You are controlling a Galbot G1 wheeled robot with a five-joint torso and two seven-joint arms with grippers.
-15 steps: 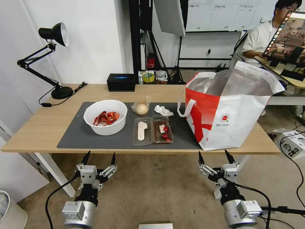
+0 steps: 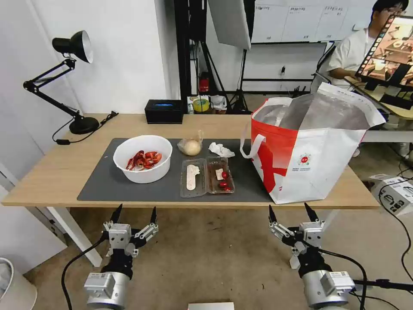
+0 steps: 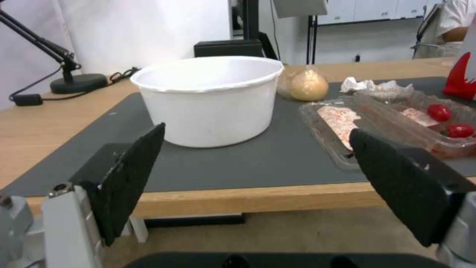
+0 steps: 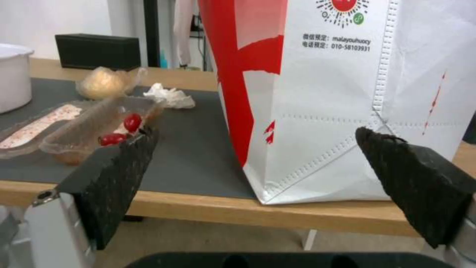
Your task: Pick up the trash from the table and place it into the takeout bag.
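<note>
On the table's (image 2: 51,181) dark mat lies the trash: a white bowl of crayfish shells (image 2: 143,158) (image 3: 211,98), a bagged bun (image 2: 190,146) (image 3: 307,85) (image 4: 102,83), a crumpled tissue (image 2: 220,149) (image 4: 169,96) and an open clamshell tray with tomatoes (image 2: 207,176) (image 3: 396,123) (image 4: 84,126). The red-and-white takeout bag (image 2: 309,150) (image 4: 342,93) stands open on the right end. My left gripper (image 2: 134,214) (image 3: 258,182) hangs open in front of the table's front edge, before the bowl. My right gripper (image 2: 292,212) (image 4: 258,186) is open in front of the edge, before the bag.
A black desk lamp (image 2: 64,82) stands at the back left with its cable on the wood. A black rectangular box (image 2: 163,111) sits at the back edge. Stands and a desk fill the room behind. A white box (image 2: 393,193) lies on the floor right.
</note>
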